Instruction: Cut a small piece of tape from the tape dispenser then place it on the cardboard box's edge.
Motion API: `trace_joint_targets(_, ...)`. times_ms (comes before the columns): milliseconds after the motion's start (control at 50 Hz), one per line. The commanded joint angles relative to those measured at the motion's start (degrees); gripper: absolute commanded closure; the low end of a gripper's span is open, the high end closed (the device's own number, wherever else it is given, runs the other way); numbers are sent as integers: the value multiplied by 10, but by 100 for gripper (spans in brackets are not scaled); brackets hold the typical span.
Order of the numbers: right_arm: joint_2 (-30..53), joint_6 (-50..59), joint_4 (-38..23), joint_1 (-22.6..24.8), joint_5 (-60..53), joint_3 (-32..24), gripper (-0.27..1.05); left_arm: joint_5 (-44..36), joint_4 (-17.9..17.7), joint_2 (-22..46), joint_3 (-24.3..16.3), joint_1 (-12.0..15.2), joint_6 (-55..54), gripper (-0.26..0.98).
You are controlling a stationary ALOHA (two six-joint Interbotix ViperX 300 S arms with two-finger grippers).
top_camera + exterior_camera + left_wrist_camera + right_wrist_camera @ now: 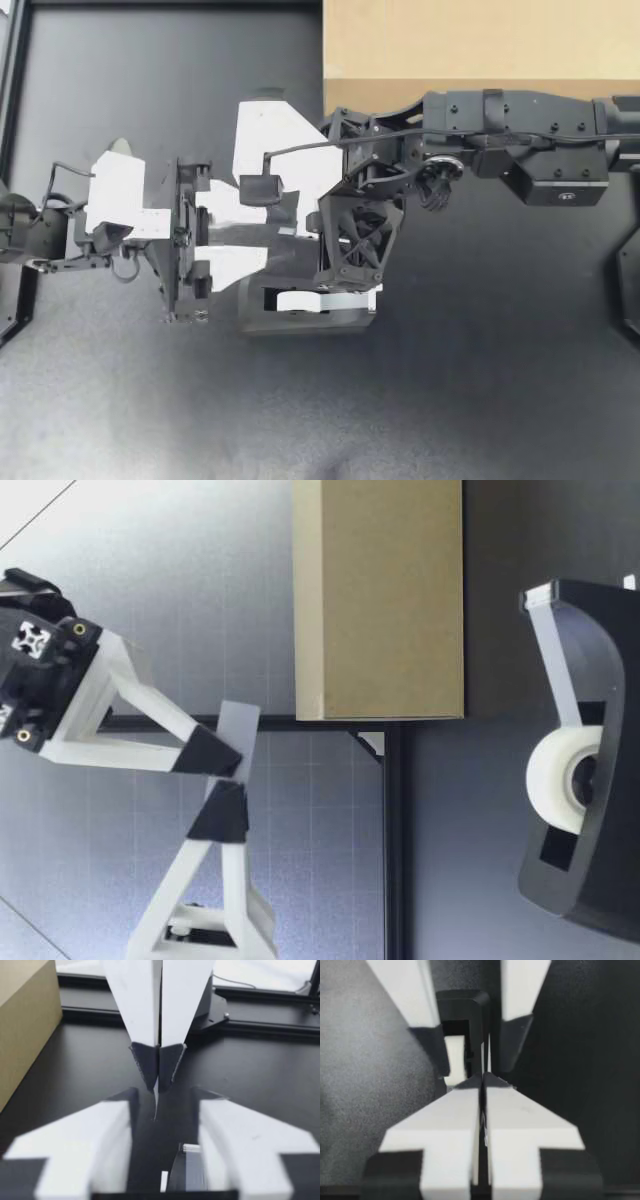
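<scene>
My right gripper [265,192] is shut on a short strip of clear tape [240,730], held in the air. The strip hangs from its closed tips [157,1072] as a thin edge [156,1100]. My left gripper [240,232] faces it, open, with one finger [95,1130] on each side of the strip and neither touching it. The black tape dispenser [310,305] with its white roll [555,775] stands on the table under both grippers. The cardboard box [480,40] stands at the back right, behind my right arm.
A black frame rail [395,840] runs along the table's far side near the box. The dark table [450,400] is bare in front of the dispenser. A black fixture [630,280] sits at the right edge.
</scene>
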Motion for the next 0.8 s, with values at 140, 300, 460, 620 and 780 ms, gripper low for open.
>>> trace_joint_targets(140, -8, -1, -1, 5, -1, -16, 87, -10, 0, -4, -11, 1, -2, 78)
trace_joint_targets(300, -9, -1, 1, 6, 0, -16, 87, -11, 0, -4, -11, 1, -2, 85)
trace_joint_targets(460, -8, 2, 1, 6, 5, -14, 83, -11, 0, -4, -9, 1, -3, 85)
trace_joint_targets(620, -8, 3, 1, 5, 4, -10, 66, -11, 0, -4, -7, 2, -4, 85)
trace_joint_targets(780, -4, 3, -2, 5, 4, -4, 36, -10, 0, -4, -6, 1, -4, 85)
